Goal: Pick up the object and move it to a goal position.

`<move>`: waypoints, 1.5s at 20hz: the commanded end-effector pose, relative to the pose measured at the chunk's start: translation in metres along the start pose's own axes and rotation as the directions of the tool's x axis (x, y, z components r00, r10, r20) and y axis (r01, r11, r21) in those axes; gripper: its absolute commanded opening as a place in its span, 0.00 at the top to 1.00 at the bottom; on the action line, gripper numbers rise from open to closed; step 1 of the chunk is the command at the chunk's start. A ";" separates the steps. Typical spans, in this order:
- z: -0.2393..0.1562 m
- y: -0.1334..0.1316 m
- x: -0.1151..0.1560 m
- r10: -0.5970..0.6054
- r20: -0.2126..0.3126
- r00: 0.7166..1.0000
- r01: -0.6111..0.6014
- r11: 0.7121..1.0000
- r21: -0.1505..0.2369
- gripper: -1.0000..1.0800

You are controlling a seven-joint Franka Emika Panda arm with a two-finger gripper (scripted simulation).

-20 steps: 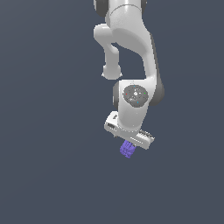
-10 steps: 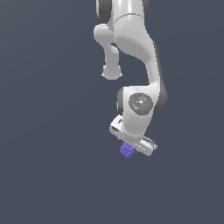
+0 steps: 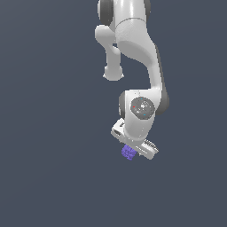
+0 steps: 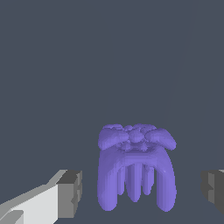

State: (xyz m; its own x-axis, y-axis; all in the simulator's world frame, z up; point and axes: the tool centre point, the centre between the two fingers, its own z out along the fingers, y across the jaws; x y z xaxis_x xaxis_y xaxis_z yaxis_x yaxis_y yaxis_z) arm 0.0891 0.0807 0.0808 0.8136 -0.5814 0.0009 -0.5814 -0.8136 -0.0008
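The object (image 4: 135, 170), a small purple-violet ridged lump, lies on the dark grey floor between my fingers. Both grey pads (image 4: 71, 192) stand apart from it, with a visible gap on each side. My gripper (image 4: 142, 192) is open and straddles the object without touching it. In the exterior view the object (image 3: 128, 152) peeks out from under the white hand, on the side toward that view's left, and my gripper (image 3: 134, 150) hangs low right over it. The hand hides part of the object there.
The white arm (image 3: 137, 53) rises from the hand to the upper edge of the exterior view. A plain dark grey floor (image 3: 53, 177) fills everything else in both views.
The hand has come down and shifted slightly toward the exterior view's right, closing in over the object. The object has stayed in place.
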 end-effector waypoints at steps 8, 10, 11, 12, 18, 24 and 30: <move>0.042 0.001 -0.001 0.004 0.001 1.000 -0.004 1.000 -0.001 0.04; 0.043 0.000 0.000 0.004 0.001 1.000 -0.004 1.000 -0.001 0.04; 0.042 0.000 0.000 0.004 0.001 1.000 -0.004 1.000 -0.001 0.04; 0.041 0.000 0.000 0.004 0.001 1.000 -0.004 1.000 -0.001 0.04; 0.041 0.000 0.000 0.004 0.001 1.000 -0.004 1.000 -0.001 1.00; 0.041 0.000 0.000 0.004 0.001 1.000 -0.004 1.000 -0.001 1.00; 0.036 0.002 -0.005 0.004 0.001 1.000 -0.004 1.000 -0.001 1.00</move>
State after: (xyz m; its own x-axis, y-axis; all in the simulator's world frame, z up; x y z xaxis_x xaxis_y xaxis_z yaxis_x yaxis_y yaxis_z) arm 0.0854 0.0815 0.0423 0.8113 -0.5846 -0.0005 -0.5846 -0.8113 0.0005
